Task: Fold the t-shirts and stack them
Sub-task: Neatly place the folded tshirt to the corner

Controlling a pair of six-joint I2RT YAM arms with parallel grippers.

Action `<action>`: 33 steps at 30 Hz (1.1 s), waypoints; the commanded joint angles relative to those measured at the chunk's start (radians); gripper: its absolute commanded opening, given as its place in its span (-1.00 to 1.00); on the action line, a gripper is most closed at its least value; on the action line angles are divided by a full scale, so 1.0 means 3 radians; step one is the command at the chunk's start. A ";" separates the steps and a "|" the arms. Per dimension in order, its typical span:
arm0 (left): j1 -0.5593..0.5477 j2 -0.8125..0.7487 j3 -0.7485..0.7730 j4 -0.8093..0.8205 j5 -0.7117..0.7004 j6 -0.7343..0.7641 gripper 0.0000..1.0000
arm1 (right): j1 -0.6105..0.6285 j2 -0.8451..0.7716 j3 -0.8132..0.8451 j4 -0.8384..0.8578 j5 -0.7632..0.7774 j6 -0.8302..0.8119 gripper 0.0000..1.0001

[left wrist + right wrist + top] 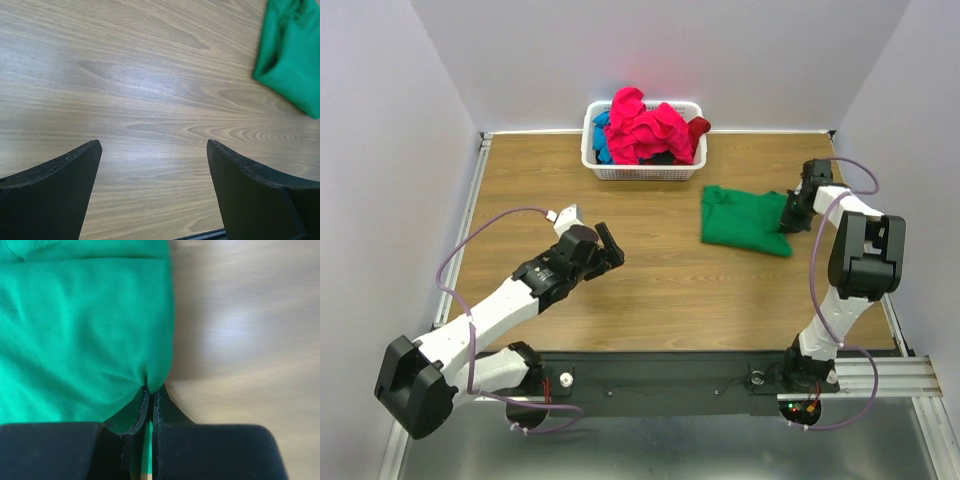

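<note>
A green t-shirt [745, 221] lies folded on the wooden table at the right. My right gripper [792, 212] is shut on its right edge; in the right wrist view the green cloth [85, 335] is pinched between the closed fingers [151, 400]. My left gripper [608, 248] is open and empty over bare wood at the left middle, its fingertips [82, 165] wide apart. A corner of the green shirt [292, 60] shows at the upper right of the left wrist view. Pink-red shirts [645, 125] with blue and dark cloth fill the basket.
A white lattice basket [642, 170] stands at the back middle of the table [660, 290], behind and to the left of the green shirt. Grey walls close in the left, back and right sides. A black rail runs along the near edge.
</note>
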 commanded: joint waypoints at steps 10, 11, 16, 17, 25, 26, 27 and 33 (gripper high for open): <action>0.0235 0.0717 0.0567 0.0216 0.0229 0.0632 0.97 | -0.0124 0.0480 0.1132 -0.0911 0.2313 -0.1470 -0.99; 0.0276 0.0738 0.0572 0.0272 0.0259 0.0663 0.97 | -0.0145 0.0516 0.1184 -0.0911 0.2340 -0.1546 -0.99; 0.0419 0.0835 0.0731 0.0186 0.0444 0.0801 0.97 | -0.0288 0.0822 0.1577 -0.0906 0.2446 -0.1869 -0.99; 0.0429 0.0825 0.0761 0.0175 0.0439 0.0806 0.97 | -0.0313 0.0874 0.1654 -0.0901 0.2503 -0.1971 -0.99; 0.0527 0.0575 0.0818 0.0104 0.0362 0.0867 0.97 | -0.0395 0.1288 0.2294 -0.0895 0.2667 -0.2207 -0.99; 0.0537 0.0554 0.0828 0.0068 0.0352 0.0883 0.97 | -0.0406 0.1309 0.2324 -0.0895 0.2652 -0.2192 -0.99; 0.0547 0.0529 0.0848 0.0048 0.0321 0.0898 0.97 | -0.0431 0.1314 0.2350 -0.0895 0.2632 -0.2181 -0.99; 0.0562 0.0442 0.0961 -0.0111 0.0178 0.0959 0.97 | -0.0488 0.1324 0.2416 -0.0895 0.2785 -0.2141 -0.50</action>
